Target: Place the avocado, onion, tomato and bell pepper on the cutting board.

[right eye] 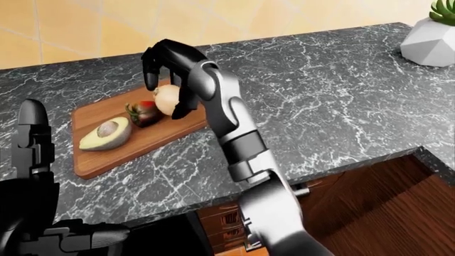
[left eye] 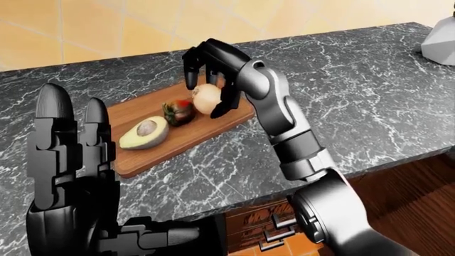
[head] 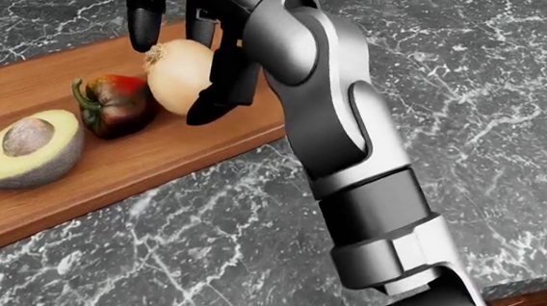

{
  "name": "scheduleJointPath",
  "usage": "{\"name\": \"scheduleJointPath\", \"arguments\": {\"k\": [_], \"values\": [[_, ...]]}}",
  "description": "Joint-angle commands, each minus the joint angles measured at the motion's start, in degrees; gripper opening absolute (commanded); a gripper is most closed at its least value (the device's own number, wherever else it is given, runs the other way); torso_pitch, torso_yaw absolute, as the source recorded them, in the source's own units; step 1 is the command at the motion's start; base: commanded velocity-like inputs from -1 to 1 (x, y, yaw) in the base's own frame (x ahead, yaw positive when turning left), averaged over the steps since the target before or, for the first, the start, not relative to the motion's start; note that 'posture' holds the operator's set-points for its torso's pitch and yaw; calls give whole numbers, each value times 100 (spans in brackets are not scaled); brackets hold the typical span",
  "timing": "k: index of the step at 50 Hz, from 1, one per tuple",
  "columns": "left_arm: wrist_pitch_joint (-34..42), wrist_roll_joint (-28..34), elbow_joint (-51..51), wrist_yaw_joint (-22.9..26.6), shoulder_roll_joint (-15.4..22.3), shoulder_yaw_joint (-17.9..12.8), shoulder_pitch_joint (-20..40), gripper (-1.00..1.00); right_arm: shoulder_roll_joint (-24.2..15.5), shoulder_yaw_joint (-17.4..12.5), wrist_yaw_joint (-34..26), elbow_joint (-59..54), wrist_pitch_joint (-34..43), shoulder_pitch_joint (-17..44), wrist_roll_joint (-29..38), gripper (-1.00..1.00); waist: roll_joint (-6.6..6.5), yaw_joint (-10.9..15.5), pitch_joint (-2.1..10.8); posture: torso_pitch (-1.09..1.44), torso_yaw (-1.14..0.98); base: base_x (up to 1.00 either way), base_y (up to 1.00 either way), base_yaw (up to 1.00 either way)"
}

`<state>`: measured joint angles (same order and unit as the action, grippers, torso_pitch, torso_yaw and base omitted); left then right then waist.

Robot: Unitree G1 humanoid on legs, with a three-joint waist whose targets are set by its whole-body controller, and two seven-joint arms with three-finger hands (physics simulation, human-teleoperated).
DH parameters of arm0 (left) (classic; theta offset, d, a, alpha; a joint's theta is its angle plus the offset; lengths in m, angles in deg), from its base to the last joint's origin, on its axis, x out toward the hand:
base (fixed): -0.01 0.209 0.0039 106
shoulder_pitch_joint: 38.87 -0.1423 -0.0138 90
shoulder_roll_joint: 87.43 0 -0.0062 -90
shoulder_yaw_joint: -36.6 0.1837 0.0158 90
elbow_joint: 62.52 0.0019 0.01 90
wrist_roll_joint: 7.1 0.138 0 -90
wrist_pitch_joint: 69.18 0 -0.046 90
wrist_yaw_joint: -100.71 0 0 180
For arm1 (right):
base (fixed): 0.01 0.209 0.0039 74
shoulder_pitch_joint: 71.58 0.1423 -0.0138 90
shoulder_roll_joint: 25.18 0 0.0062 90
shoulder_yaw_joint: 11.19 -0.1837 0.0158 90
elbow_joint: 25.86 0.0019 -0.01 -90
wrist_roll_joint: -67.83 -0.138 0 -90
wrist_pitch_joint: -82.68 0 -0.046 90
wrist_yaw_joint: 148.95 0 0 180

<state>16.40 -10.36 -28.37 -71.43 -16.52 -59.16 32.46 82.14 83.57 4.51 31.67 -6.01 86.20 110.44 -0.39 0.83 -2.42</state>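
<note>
Onion (head: 178, 75) hangs in the head view just above the cutting board (head: 19, 207), right of the bell pepper (head: 115, 104) and avocado (head: 23, 148), with the right hand (head: 181, 27) still holding it, fingers standing about it; once it is released, lift straight up to avoid rolling it. Left-eye view: left hand (left eye: 71, 160) spread, near left, grasping nothing; tomato (left eye: 184, 102) hidden behind the onion and right hand. Right-eye view: dark marbled desk (right eye: 320, 106), tiled wall, white planter (right eye: 430, 40) far right.

Pale tan onion (head: 179, 74), red-dark bell pepper (head: 115, 104), brown cutting board (head: 37, 78), black white-veined counter (head: 470, 102).
</note>
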Motion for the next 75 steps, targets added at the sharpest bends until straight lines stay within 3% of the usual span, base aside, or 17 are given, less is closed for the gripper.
{"name": "scheduleJointPath", "arguments": {"k": [1, 19, 52, 55, 57, 61, 62, 64, 65, 69, 70, 75], "values": [[-127, -20, -198, -8, 8, -2, 28, 100, -4, -48, 75, 260, -89, 234, -15, -100, -25, 3, 121, 0, 0, 0, 0, 0], [-149, -3, -160, -11, 7, 6, 34, 100, 20, -49, 520, -549, -591, 499, 74, -100, -31, 0, 128, 0, 0, 0, 0, 0], [-162, -3, -161, -7, 5, 12, 19, 100, 46, 22, 564, -421, -788, 196, 535, -100, -16, 10, 129, 0, 0, 0, 0, 0], [-166, -1, -148, -10, 7, 11, 25, 100, 45, 30, 582, -433, -821, 165, 570, -64, -16, 12, 128, 0, 0, 0, 0, 0], [-167, -1, -148, -9, 8, 11, 25, 100, 52, 37, 590, -436, -844, 145, 593, -60, -18, 12, 129, 0, 0, 0, 0, 0], [-144, -14, -165, -10, 10, -4, 33, 100, 55, 28, 603, -445, -855, 136, 611, -29, -19, 9, 137, 0, 0, 0, 0, 0], [-144, -10, -164, -9, 9, 0, 33, 100, 49, 27, 630, -474, -864, 136, 627, 28, -20, 7, 136, 0, 0, 0, 0, 0], [-139, -5, -161, -10, 10, 0, 40, 100, 50, 30, 652, -490, -884, 129, 647, 35, -21, 4, 139, 0, 0, 0, 0, 0], [-137, -3, -162, -10, 9, 3, 42, 100, 49, 30, 658, -488, -888, 131, 657, 55, -20, 3, 143, 0, 0, 0, 0, 0], [-125, -8, -171, -13, 10, -2, 47, 100, 47, 30, 663, -488, -899, 129, 678, 69, -15, 1, 146, 0, 0, 0, 0, 0], [-123, -5, -172, -12, 11, 1, 47, 100, 48, 32, 669, -476, -904, 126, 689, 89, -15, 2, 145, 0, 0, 0, 0, 0], [-131, 1, -171, -13, 11, 15, 42, 100, 24, -5, 639, -423, -872, 208, 669, 91, -15, 2, 142, 0, 0, 0, 0, 0]]}}
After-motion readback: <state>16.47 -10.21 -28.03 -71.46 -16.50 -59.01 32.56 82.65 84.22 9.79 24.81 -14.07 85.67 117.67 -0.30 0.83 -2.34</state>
